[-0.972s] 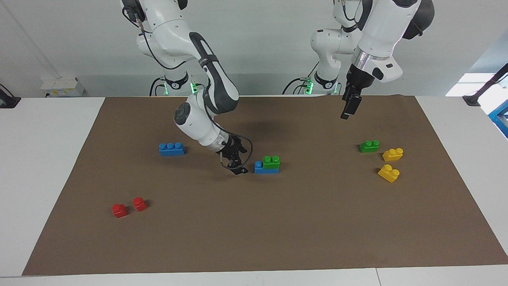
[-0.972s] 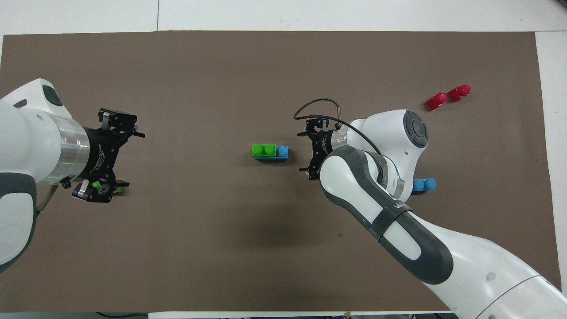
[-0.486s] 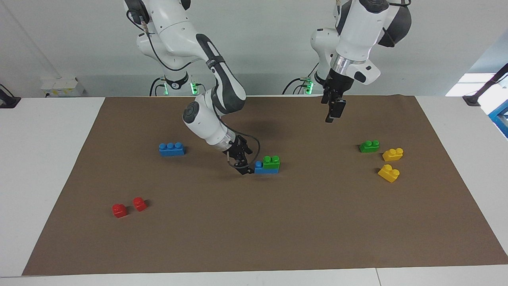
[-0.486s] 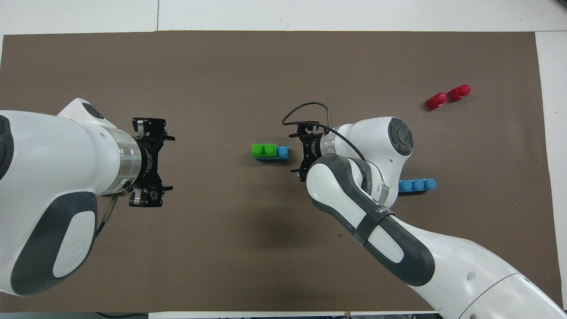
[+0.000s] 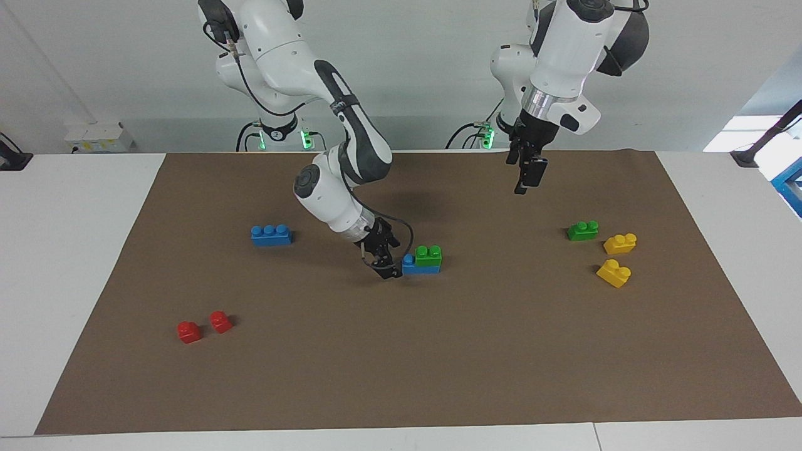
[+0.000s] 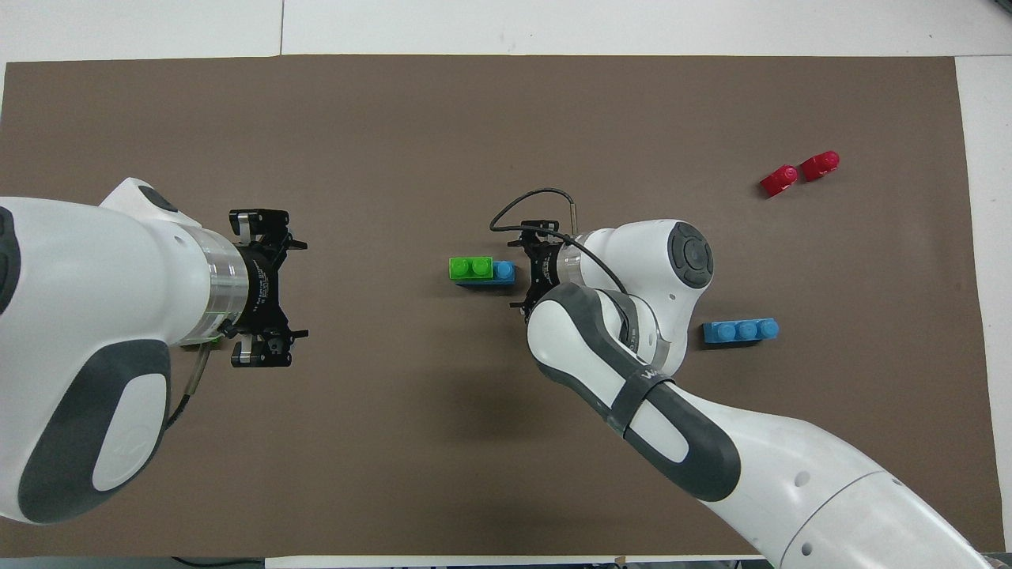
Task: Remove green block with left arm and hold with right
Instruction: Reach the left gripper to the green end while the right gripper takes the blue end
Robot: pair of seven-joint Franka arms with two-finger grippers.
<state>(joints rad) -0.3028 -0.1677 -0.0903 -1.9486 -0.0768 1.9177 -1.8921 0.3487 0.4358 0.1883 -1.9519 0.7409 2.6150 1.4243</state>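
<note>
The left gripper [image 5: 525, 181] hangs up in the air over the brown mat [image 5: 438, 363], about halfway out from the robots, pointing down. Its fingers are spread apart with nothing between them. Starting at the robots' end of the desk, toward the left arm's end, there's a loose green brick [image 5: 583, 230], with a yellow brick [image 5: 620, 243] just beside it and a second yellow brick [image 5: 614, 273] a little farther from the robots again. Over toward the right arm's end, about level with that loose green one, a blue three-stud brick [image 5: 271, 235] sits on its own. Then mid-mat you get the actual target: the green block [image 5: 428, 255] is stuck on top of a blue brick [image 5: 420, 267]. It covers the part toward the left arm's end, so one blue stud shows at the other end. The right arm is bent way down, and the right gripper [image 5: 385, 266] is low at the mat, just beside that bare-stud end of the blue brick. Its fingers are apart and not clamped on anything. I honestly can't tell if it's touching the brick yet. Farthest from the robots, toward the right arm's end, two little red bricks [image 5: 189, 332] [image 5: 220, 321] sit side by side.
</note>
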